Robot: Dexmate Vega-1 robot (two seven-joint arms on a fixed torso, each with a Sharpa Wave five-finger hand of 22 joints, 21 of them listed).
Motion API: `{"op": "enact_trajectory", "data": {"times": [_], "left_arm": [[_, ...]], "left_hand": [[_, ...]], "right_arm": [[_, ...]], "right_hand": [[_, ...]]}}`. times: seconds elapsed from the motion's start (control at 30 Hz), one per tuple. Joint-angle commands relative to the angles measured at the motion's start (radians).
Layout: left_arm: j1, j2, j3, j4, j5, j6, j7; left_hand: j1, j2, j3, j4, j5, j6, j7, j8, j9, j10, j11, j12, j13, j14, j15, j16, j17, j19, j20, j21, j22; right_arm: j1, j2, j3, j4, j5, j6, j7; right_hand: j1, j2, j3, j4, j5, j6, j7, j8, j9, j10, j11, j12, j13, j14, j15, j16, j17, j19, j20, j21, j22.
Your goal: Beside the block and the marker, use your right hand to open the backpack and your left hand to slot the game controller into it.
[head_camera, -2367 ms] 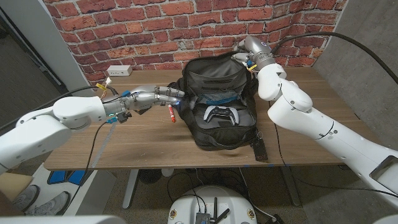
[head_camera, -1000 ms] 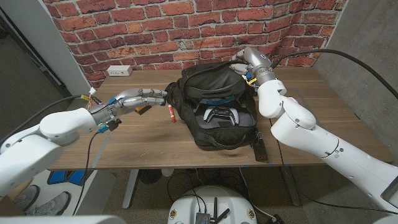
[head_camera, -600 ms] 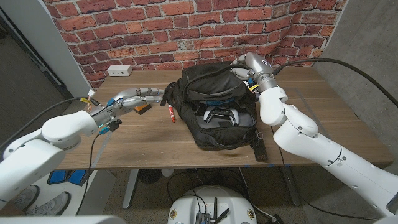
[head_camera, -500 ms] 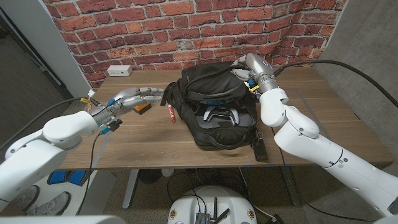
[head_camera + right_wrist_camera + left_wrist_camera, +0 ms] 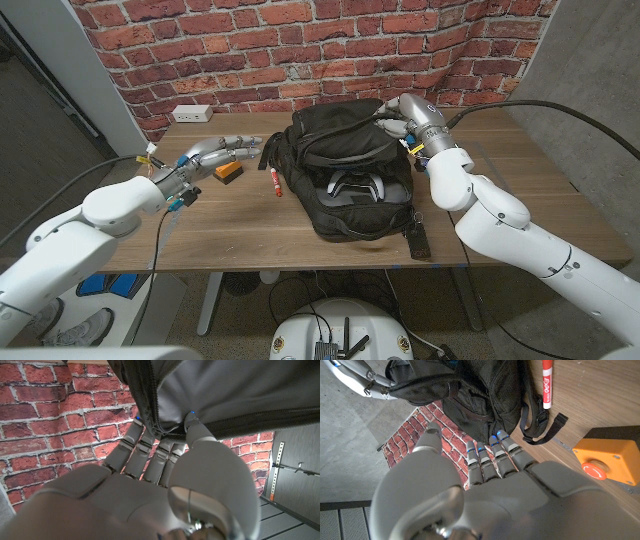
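Black nylon backpack sags on the table, soft and floppy; the controller, white, hard, prob. light and slick, sits inside its open mouth. Head view: right hand pinches the flap edge; left hand hovers empty, fingers spread, near block & marker. Left wrist view: fingers apart, holding nothing. Right wrist view: thumb & fingers clamp the zipper hem, likely the firmest hold on limp fabric.

Game controller half sunk in backpack — lower grips visible.
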Motion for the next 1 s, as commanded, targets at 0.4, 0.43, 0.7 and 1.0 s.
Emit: {"op": "enact_trajectory", "data": {"times": [0.4,0.43,0.7,1.0], "left_arm": [[-0.087,-0.016,0.134,0.089,0.013,-0.062,0.135],[-0.088,-0.017,0.137,0.090,0.013,-0.061,0.142],[-0.093,-0.024,0.157,0.104,0.012,-0.074,0.191],[-0.108,-0.040,0.183,0.135,-0.013,-0.083,0.220]], "left_hand": [[-0.011,0.006,0.005,0.001,0.000,-0.003,0.001,0.001,0.003,-0.006,-0.001,0.003,0.003,-0.007,-0.058,-0.002,-0.001,-0.005,-0.066,-0.002,0.003],[-0.011,0.006,0.006,0.000,0.000,-0.001,-0.002,0.001,0.003,-0.006,-0.001,0.004,0.003,-0.006,-0.060,-0.001,-0.001,-0.005,-0.066,-0.002,0.003],[-0.012,0.008,0.007,-0.001,0.000,0.000,-0.003,0.002,0.003,-0.005,-0.002,0.004,0.003,-0.007,-0.061,-0.001,-0.001,-0.006,-0.068,-0.003,0.003],[-0.056,0.015,-0.001,0.016,-0.005,-0.048,-0.010,-0.010,0.001,-0.045,0.003,-0.006,0.002,-0.046,-0.057,-0.006,0.003,-0.036,-0.078,-0.012,0.003]], "right_arm": [[-0.160,-0.069,0.099,0.010,0.046,0.141,-0.040],[-0.167,-0.071,0.101,0.009,0.046,0.142,-0.042],[-0.217,-0.079,0.118,0.010,0.043,0.159,-0.064],[-0.261,-0.091,0.123,0.000,0.017,0.152,-0.071]], "right_hand": [[-0.004,-0.001,0.007,-0.001,0.008,0.003,-0.008,0.006,0.005,-0.007,-0.001,-0.007,0.001,-0.012,-0.089,-0.002,0.006,-0.010,-0.134,0.012,0.000],[-0.004,-0.001,0.007,-0.001,0.009,0.003,-0.008,0.006,0.005,-0.008,-0.002,-0.008,0.001,-0.013,-0.089,-0.002,0.006,-0.010,-0.133,0.012,0.000],[-0.002,-0.004,0.007,-0.003,0.010,0.003,-0.007,0.006,0.005,-0.007,0.001,-0.008,0.000,-0.017,-0.091,-0.003,0.008,-0.014,-0.131,0.014,-0.001],[0.004,-0.008,0.007,-0.008,0.012,0.004,-0.010,0.006,0.005,-0.008,-0.002,-0.010,-0.001,-0.023,-0.093,-0.004,0.010,-0.022,-0.130,0.015,-0.002]]}}
